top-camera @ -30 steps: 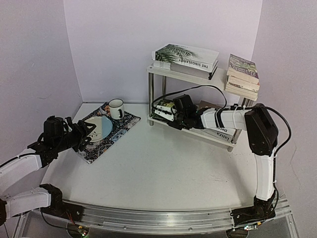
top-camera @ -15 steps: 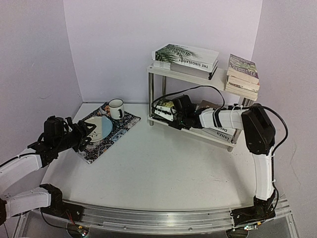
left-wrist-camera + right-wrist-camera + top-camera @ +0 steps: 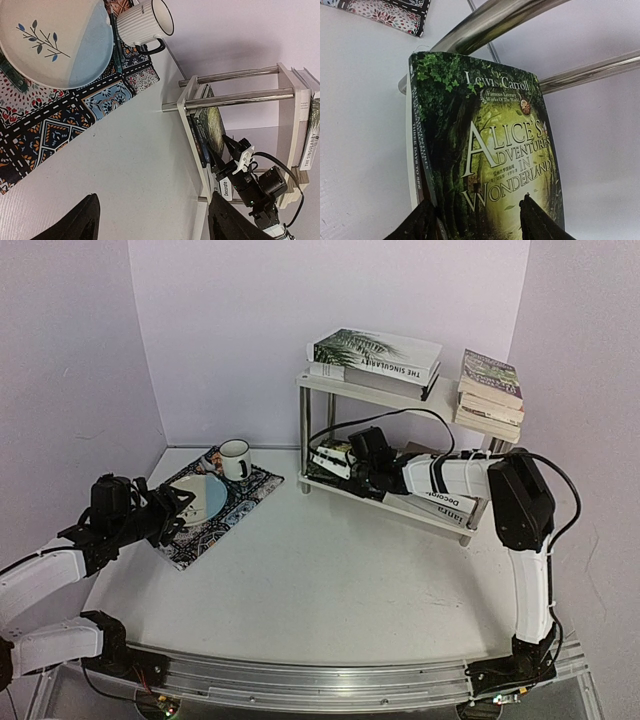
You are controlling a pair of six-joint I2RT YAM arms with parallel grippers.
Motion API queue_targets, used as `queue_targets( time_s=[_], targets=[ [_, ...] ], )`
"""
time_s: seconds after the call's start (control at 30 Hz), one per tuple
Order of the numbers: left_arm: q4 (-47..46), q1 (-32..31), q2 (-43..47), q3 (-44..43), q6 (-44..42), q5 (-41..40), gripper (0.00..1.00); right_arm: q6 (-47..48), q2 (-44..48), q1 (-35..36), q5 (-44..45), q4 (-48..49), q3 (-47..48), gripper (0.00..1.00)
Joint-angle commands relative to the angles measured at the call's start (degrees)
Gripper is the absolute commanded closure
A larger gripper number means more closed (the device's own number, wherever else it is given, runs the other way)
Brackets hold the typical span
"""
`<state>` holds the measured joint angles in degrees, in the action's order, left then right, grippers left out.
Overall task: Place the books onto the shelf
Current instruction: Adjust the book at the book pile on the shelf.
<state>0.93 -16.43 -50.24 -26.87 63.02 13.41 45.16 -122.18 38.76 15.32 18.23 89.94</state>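
The shelf (image 3: 402, 396) stands at the back right on metal tube legs (image 3: 490, 20). Its top board carries a white palm-leaf book (image 3: 380, 348) on a stack, and more books (image 3: 490, 388) are piled at its right end. On the lower board a dark green "Alice's Adventures in Wonderland" book (image 3: 495, 140) lies flat on another book, beside a white book (image 3: 447, 506). My right gripper (image 3: 480, 205) reaches in over the green book (image 3: 333, 456), jaws apart, one finger at the spine and one over the cover. My left gripper (image 3: 154, 200) hangs open at the far left.
A patterned placemat (image 3: 215, 505) lies at the left with a plate (image 3: 50, 45) and a white ribbed mug (image 3: 235, 458) on it. The left gripper (image 3: 178, 508) hovers by the mat's near edge. The right arm's cable loops in front of the shelf.
The right gripper's jaws have spread wider over the green book, and the arm has pushed slightly further into the lower shelf. The left arm has barely moved.
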Motion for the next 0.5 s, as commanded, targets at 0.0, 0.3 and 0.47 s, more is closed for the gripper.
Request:
queue_targets(
  time_s=[0.0,0.3,0.47],
  targets=[
    [-2.8,0.3,-0.4,-0.5,-0.3,0.5,0.25,-2.4,-1.7,0.1,-0.7,-0.7,4.2,0.41],
    [-3.0,0.3,-0.7,-0.6,-0.4,0.5,0.25,-2.6,-4.8,0.5,-0.1,-1.8,8.0,0.41],
    [-3.2,0.3,-1.2,-0.6,-0.5,0.6,0.25,-3.0,-5.9,0.5,-0.1,-1.9,9.3,0.41]
  ],
)
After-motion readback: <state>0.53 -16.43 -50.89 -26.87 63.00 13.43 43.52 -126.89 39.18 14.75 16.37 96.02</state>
